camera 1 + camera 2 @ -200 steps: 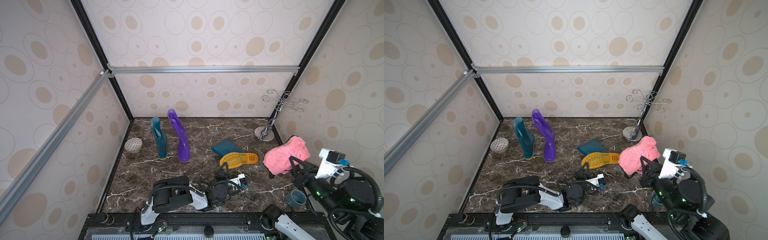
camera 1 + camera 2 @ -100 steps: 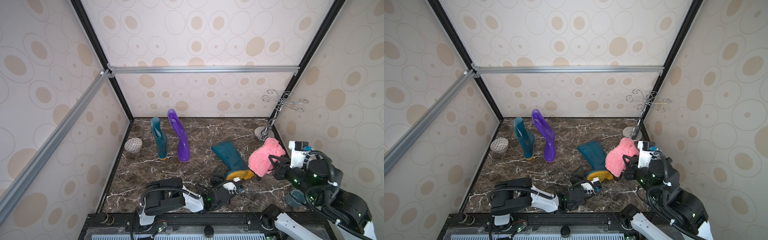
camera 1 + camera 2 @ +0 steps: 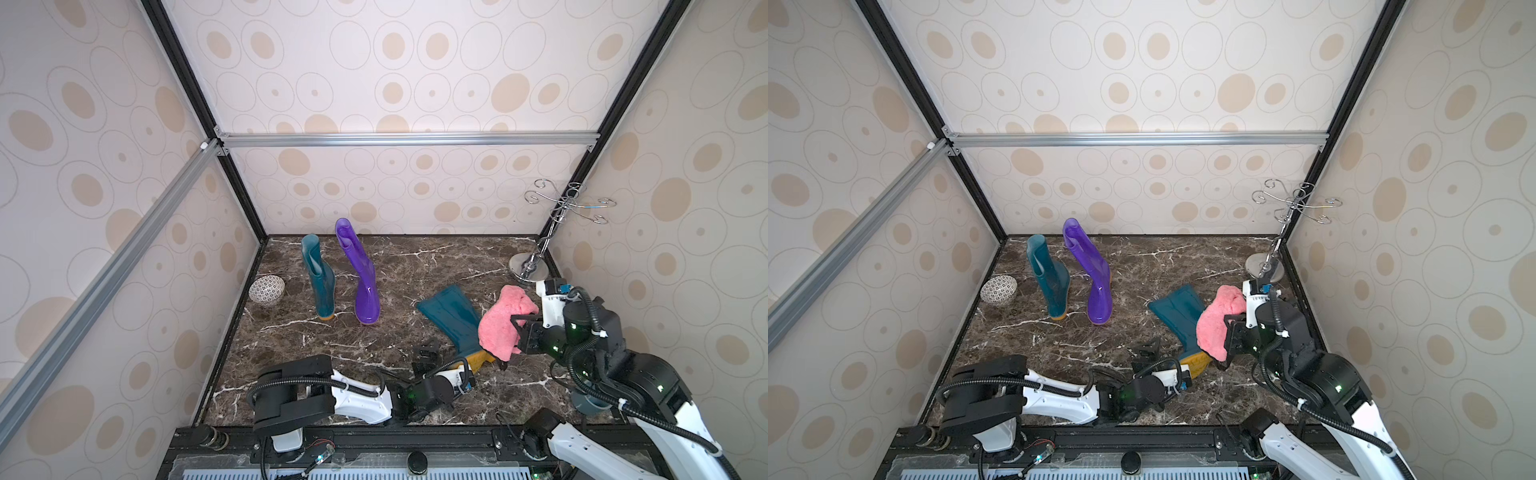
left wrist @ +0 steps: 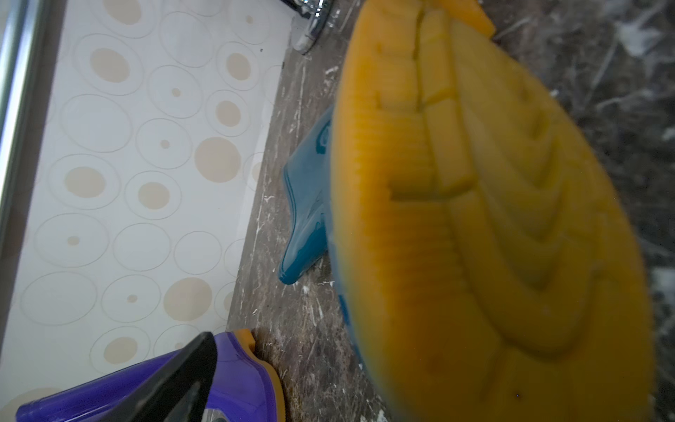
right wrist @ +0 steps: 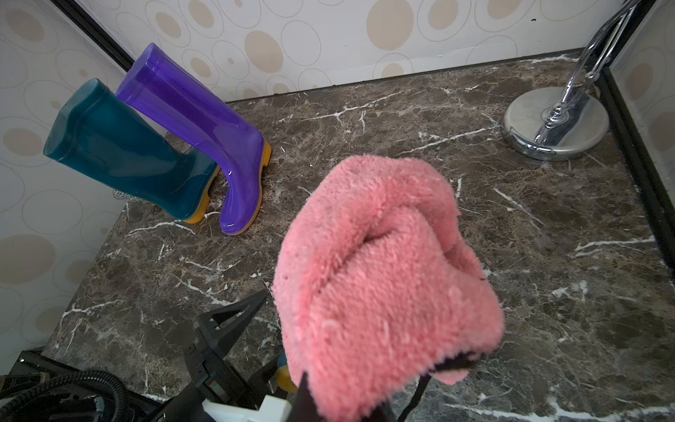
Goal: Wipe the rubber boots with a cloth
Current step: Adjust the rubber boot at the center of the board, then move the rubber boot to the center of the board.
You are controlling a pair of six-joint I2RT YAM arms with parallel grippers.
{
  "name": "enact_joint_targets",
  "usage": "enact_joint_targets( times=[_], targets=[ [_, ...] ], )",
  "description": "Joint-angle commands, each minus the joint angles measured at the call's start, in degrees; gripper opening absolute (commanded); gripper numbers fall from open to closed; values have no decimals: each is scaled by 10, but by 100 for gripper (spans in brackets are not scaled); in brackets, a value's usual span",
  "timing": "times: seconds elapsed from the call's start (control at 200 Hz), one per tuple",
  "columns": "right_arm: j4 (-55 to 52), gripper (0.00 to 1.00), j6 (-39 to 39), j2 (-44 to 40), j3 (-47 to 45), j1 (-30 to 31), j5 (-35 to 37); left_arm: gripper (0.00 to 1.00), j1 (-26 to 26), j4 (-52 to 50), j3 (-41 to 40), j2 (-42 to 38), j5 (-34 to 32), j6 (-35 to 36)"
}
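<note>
A dark teal rubber boot (image 3: 451, 313) lies on the marble floor, shaft toward the back, yellow sole (image 4: 475, 219) toward the front. My left gripper (image 3: 445, 357) stands open at that sole; one black finger (image 4: 175, 380) shows in the left wrist view, the other is hidden. My right gripper (image 3: 517, 332) is shut on the pink cloth (image 3: 500, 322), which hangs bunched over the lying boot's foot; I cannot tell if it touches. The cloth (image 5: 376, 285) hides the boot in the right wrist view. A teal boot (image 3: 320, 282) and a purple boot (image 3: 365, 282) stand upright at the back left.
A patterned bowl (image 3: 267, 290) sits by the left wall. A chrome hook stand (image 3: 528, 270) occupies the back right corner. A grey cup (image 3: 586, 401) sits at the front right under my right arm. Papered walls close in three sides.
The lying boot swung round, shaft now pointing back. My left gripper opened and let go of it. My right arm carried the cloth left, over the boot's foot.
</note>
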Motion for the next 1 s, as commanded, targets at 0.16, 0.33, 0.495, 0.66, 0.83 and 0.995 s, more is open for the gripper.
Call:
enact_joint_targets(
  times=[0.16, 0.33, 0.495, 0.66, 0.83, 0.995],
  targets=[
    [27, 0, 6, 8, -25, 0, -8, 100, 43, -212, 58, -81, 163, -92],
    [26, 0, -7, 21, -18, -1, 3, 99, 55, -347, 145, -68, 345, -187],
    [29, 0, -12, 22, -25, -1, 14, 100, 75, -413, 165, -103, 424, -231],
    [28, 0, -18, 22, -23, -1, 29, 100, 106, -451, 177, -110, 522, -297],
    [16, 0, -31, 17, -1, -1, 54, 99, 107, -428, 179, -86, 637, -380],
    [16, 0, -31, 14, 6, 0, 57, 91, 102, -346, 153, -77, 660, -429]
  ],
)
